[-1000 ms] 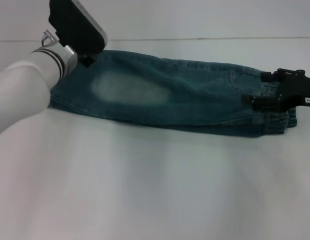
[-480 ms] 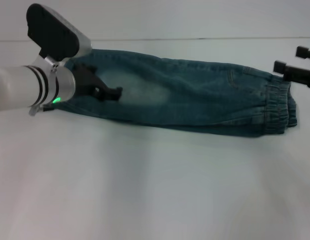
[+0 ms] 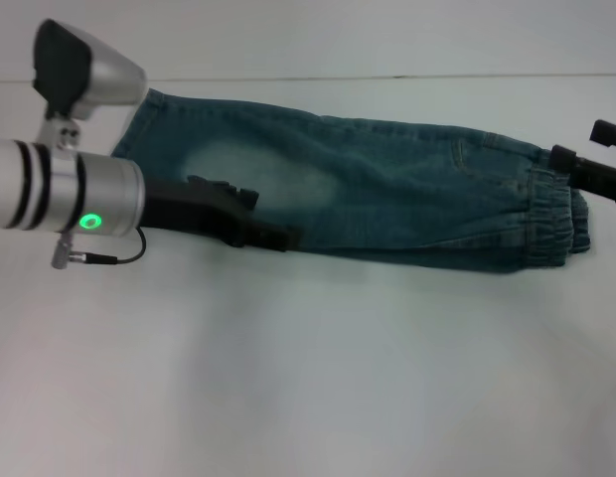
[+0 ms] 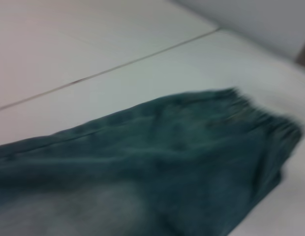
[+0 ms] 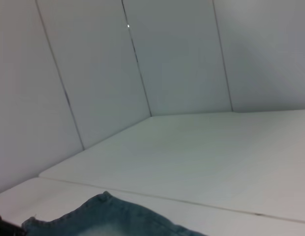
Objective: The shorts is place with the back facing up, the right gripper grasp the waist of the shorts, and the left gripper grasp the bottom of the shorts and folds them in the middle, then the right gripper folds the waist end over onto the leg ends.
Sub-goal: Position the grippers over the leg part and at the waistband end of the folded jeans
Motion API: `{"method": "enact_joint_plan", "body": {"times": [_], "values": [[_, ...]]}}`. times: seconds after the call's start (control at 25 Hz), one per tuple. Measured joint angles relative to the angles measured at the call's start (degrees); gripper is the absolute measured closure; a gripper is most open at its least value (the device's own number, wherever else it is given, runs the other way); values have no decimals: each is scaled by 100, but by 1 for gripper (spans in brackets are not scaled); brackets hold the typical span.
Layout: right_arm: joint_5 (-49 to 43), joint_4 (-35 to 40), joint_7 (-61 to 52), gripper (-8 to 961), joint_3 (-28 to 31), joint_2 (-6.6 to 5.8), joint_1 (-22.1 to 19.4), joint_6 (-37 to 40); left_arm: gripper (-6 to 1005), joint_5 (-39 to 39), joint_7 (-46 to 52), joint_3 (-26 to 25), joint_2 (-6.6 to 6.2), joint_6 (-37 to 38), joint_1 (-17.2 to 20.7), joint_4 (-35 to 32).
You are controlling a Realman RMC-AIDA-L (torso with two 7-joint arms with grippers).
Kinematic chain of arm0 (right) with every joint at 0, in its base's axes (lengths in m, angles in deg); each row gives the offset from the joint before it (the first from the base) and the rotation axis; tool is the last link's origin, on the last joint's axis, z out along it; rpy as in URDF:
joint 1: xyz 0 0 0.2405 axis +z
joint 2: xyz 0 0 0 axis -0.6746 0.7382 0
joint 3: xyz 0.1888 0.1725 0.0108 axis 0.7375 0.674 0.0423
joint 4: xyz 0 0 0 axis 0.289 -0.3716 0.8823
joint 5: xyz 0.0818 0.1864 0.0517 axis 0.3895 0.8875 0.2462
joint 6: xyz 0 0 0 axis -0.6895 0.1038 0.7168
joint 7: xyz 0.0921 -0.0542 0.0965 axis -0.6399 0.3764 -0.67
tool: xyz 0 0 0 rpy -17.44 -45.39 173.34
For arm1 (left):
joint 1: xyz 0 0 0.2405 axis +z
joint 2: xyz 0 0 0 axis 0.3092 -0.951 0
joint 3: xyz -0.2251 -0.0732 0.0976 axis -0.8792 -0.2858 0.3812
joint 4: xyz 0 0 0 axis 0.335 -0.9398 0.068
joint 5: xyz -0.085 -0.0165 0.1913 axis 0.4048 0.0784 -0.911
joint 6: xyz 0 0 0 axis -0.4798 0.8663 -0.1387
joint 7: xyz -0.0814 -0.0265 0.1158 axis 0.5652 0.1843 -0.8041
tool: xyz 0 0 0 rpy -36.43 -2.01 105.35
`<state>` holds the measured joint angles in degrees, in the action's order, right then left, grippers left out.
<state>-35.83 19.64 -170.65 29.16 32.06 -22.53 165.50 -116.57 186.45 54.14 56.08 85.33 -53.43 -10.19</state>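
The shorts (image 3: 387, 189) lie flat on the white table, folded lengthwise into a long strip with a pale bleached patch. The waist (image 3: 556, 219), a ruched band, is at the right end, and the leg ends (image 3: 139, 124) at the left. My left gripper (image 3: 269, 219) hovers over the strip's near edge beside the pale patch, open and holding nothing. My right gripper (image 3: 581, 142) sits just beyond the waist at the frame's right edge, open and off the cloth. The left wrist view shows the shorts (image 4: 142, 162) and the gathered waist (image 4: 275, 132). A denim end (image 5: 108, 216) shows in the right wrist view.
The white table (image 3: 318, 378) spreads wide in front of the shorts. A pale wall (image 3: 387, 35) rises behind the table's back edge. Panelled walls (image 5: 93, 73) fill most of the right wrist view.
My left gripper has left the leg ends and swung toward me and rightward over the near edge. My right gripper has come off the waist and drawn back to the right.
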Motion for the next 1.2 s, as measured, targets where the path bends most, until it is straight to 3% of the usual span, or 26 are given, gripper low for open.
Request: {"method": "enact_joint_plan", "body": {"times": [0.04, 0.12, 0.36, 0.48, 0.72, 0.84, 1.2], "values": [[-8, -74, 42, 37, -21, 7, -39, 59, 102, 95, 11, -525, -73, 580, -120, 91], [-30, -121, 81, 37, -32, 4, -52, 97, 112, 126, 13, -687, -110, 726, -162, 179], [-454, -208, 439, 37, -54, 0, -113, 432, 144, 474, -271, -1627, -529, 1652, -348, 1039], [-657, -172, 619, 37, -41, -17, -186, 657, 159, 562, -532, -1848, -617, 2068, -289, 1163], [-1043, -137, 1067, 38, 73, -92, -428, 742, 233, 547, -835, -1914, -622, 2748, -173, 1187], [-1079, -132, 1444, 39, 325, -143, -652, 785, 231, 546, -960, -1915, -606, 2897, -141, 1197], [-1263, -220, 1620, 47, 420, -313, -727, 571, 230, 571, -1343, -1879, -485, 3135, -140, 1238]]}}
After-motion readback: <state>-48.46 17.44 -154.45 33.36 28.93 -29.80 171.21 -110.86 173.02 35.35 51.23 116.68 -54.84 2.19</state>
